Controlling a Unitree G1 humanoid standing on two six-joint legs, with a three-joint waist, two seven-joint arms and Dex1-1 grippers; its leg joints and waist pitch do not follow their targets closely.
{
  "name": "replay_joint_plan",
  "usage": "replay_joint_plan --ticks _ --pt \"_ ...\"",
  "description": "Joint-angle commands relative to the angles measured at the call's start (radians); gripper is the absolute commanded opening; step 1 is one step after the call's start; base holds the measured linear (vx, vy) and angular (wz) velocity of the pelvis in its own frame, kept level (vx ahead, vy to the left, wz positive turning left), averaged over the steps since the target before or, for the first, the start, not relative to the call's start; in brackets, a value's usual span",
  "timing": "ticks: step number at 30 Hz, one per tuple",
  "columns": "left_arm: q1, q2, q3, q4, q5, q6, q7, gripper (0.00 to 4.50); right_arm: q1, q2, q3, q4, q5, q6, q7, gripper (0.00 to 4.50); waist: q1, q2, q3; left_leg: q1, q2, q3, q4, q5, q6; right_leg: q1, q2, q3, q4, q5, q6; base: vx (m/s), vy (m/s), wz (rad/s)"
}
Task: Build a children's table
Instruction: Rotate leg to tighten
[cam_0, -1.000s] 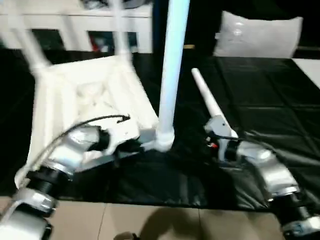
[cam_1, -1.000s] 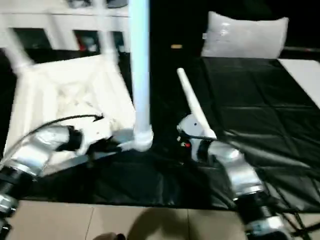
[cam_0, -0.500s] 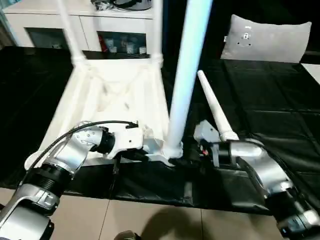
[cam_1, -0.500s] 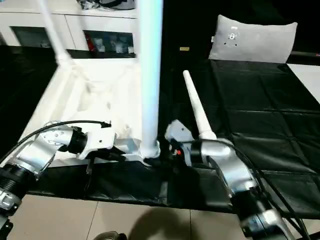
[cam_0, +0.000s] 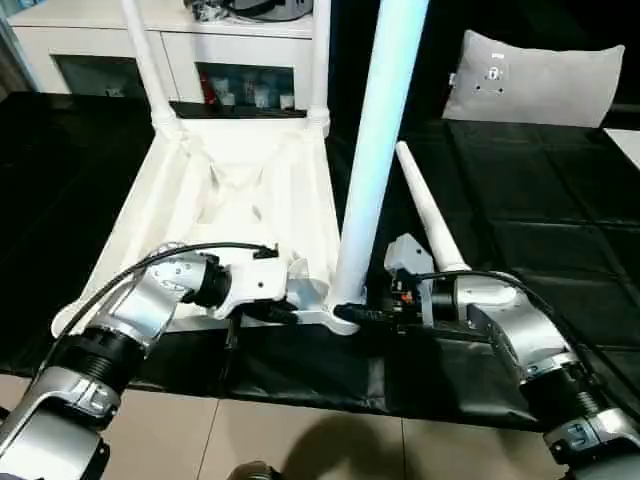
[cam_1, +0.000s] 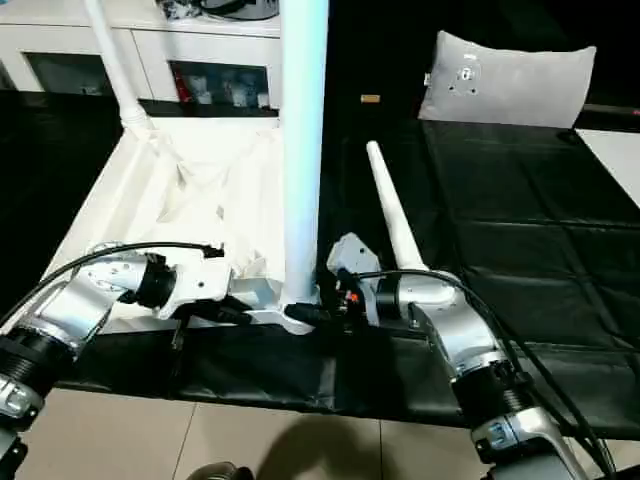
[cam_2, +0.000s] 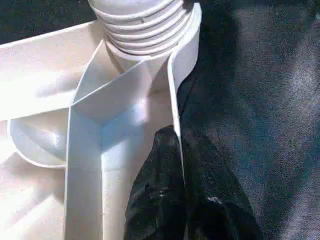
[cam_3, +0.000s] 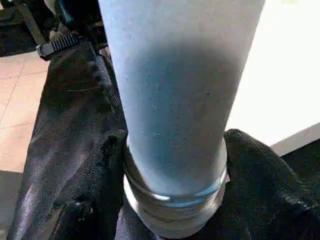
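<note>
The white tabletop lies upside down on a black sheet spread over a table, with its ribbed underside facing up. Two white legs stand up from the two far corners of the tabletop. A third leg stands up at the near right corner, just at the edge next to the black sheet. Its ringed bottom end sits in the round corner socket. The fourth leg lies flat on the black sheet, just beside the right edge of the tabletop, with its thin end pointing away from the robot. The left hand is at the near right corner of the tabletop. Its two black fingers are pressed together on the thin white rim of the tabletop, one finger on each side of it, close to the socket. The right hand comes in from the right side and is at the bottom of the standing third leg. Its black fingers sit on both sides of the leg's ringed end, wrapped around it. Behind the tabletop stands a white cabinet with glass doors. A grey pillow leans at the far right of the black sheet. Tan floor tiles show in front of the sheet.
</note>
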Motion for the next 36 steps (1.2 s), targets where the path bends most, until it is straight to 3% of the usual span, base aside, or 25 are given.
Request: replay_joint_plan --ticks 1,5,6,7,10,12,15,19,23,24,27,31,36 --pt "0.03 0.004 -0.043 0.006 0.023 0.004 -0.031 0.0 0.018 0.013 0.018 -0.001 0.013 0.02 0.029 2.7 -0.004 -0.004 -0.064 0.024 0.06 -0.016 -0.052 -0.172 0.031 0.034 -0.086 0.041 -0.059 -0.024 -0.211 0.0 0.0 0.0" --pt "0.065 -0.01 -0.016 -0.05 0.004 0.08 0.017 0.0 0.045 0.04 0.014 -0.004 0.012 0.041 -0.012 2.7 -0.006 -0.002 -0.063 0.023 0.06 -0.017 -0.054 -0.185 0.03 0.034 -0.087 0.041 -0.061 -0.039 -0.212 0.0 0.0 0.0" --pt "0.073 -0.025 0.003 -0.074 -0.01 0.125 0.044 0.0 0.05 0.054 0.011 -0.006 0.01 0.049 -0.036 2.69 -0.008 0.001 -0.062 0.027 0.063 -0.017 -0.057 -0.196 0.02 0.033 -0.087 0.042 -0.061 -0.045 -0.215 0.0 0.0 0.0" --pt "0.093 -0.074 0.044 -0.14 -0.033 0.242 0.13 0.0 0.056 0.101 -0.006 0.008 -0.008 0.069 -0.141 2.68 -0.012 0.002 -0.061 0.028 0.064 -0.017 -0.06 -0.211 0.011 0.031 -0.087 0.042 -0.06 -0.06 -0.221 0.0 0.0 0.0" --pt "0.109 -0.123 0.069 -0.2 -0.041 0.335 0.208 0.0 0.049 0.149 -0.024 0.046 -0.033 0.073 -0.251 2.68 -0.018 0.002 -0.051 0.031 0.06 -0.02 -0.067 -0.292 -0.017 0.025 -0.09 0.045 -0.078 -0.223 -0.204 0.0 0.0 0.0" --pt "0.132 -0.218 0.098 -0.284 -0.03 0.467 0.345 0.0 0.028 0.228 -0.069 0.123 -0.047 0.079 -0.411 2.68 -0.039 -0.002 -0.044 0.032 0.057 -0.028 -0.071 -0.363 -0.045 0.024 -0.096 0.048 -0.091 -0.386 -0.167 -0.025 -0.001 -0.01" --pt "0.149 -0.293 0.112 -0.339 -0.013 0.553 0.434 0.0 0.007 0.28 -0.11 0.173 -0.042 0.094 -0.503 2.67 -0.068 -0.005 -0.042 0.021 0.052 -0.035 -0.076 -0.38 -0.045 0.028 -0.093 0.043 -0.1 -0.446 -0.132 0.0 0.0 0.0" --pt "0.14 -0.426 0.101 -0.365 0.036 0.63 0.595 0.0 -0.043 0.351 -0.183 0.26 -0.032 0.092 -0.659 2.67 -0.079 -0.007 -0.046 0.028 0.051 -0.03 -0.071 -0.36 -0.025 0.021 -0.086 0.045 -0.105 -0.374 -0.147 0.0 0.0 0.0" --pt "0.129 -0.435 0.095 -0.354 0.052 0.632 0.624 0.0 -0.052 0.361 -0.186 0.277 -0.047 0.082 -0.674 2.67 -0.079 -0.006 -0.047 0.027 0.049 -0.029 -0.07 -0.359 -0.012 0.021 -0.083 0.044 -0.107 -0.355 -0.143 0.0 0.0 0.0" --pt "0.119 -0.41 0.098 -0.343 0.071 0.626 0.63 0.0 -0.045 0.352 -0.176 0.274 -0.063 0.048 -0.657 3.23 -0.08 -0.006 -0.047 0.026 0.049 -0.028 -0.07 -0.356 -0.011 0.019 -0.081 0.045 -0.105 -0.333 -0.145 0.0 0.0 0.0" --pt "0.114 -0.365 0.101 -0.33 0.091 0.614 0.625 0.0 -0.027 0.335 -0.175 0.25 -0.064 0.023 -0.623 3.41 -0.078 -0.004 -0.049 0.026 0.05 -0.028 -0.07 -0.355 -0.007 0.02 -0.08 0.045 -0.103 -0.302 -0.152 0.0 0.0 0.0" --pt "0.116 -0.339 0.098 -0.322 0.102 0.601 0.612 0.0 -0.02 0.322 -0.175 0.235 -0.066 0.006 -0.608 3.84 -0.073 -0.002 -0.054 0.021 0.051 -0.024 -0.067 -0.295 0.002 0.026 -0.079 0.045 -0.093 -0.191 -0.176 0.0 0.0 0.0" --pt "0.111 -0.242 0.101 -0.258 0.086 0.508 0.532 0.0 0.024 0.231 -0.169 0.136 -0.054 -0.05 -0.475 4.23 -0.069 0.001 -0.054 0.018 0.051 -0.025 -0.067 -0.289 0.012 0.028 -0.077 0.042 -0.092 -0.164 -0.174 0.0 0.0 0.0"
